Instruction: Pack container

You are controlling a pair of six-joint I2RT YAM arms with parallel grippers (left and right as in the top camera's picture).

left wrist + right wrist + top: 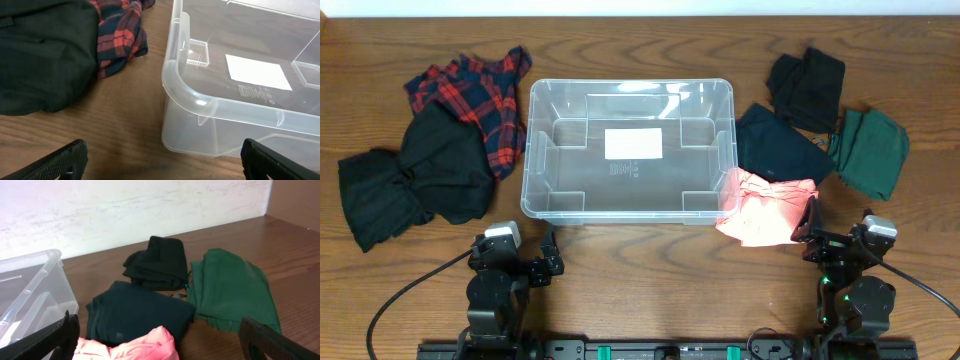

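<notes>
The clear plastic container (627, 205) sits mid-table, empty, a white label on its base; it also shows in the left wrist view (200, 102) and the right wrist view (30, 280). Left of it lie a red plaid garment (470, 95) and a black garment (420, 180). Right of it lie a pink garment (765, 208), a dark navy garment (778, 148), a black garment (807, 88) and a green garment (872, 150). My left gripper (160, 162) is open and empty, near the container's front left corner. My right gripper (160, 340) is open and empty over the pink garment (130, 347).
The wooden table's front edge holds both arm bases (495, 290) with cables. A white wall (125, 210) runs behind the table.
</notes>
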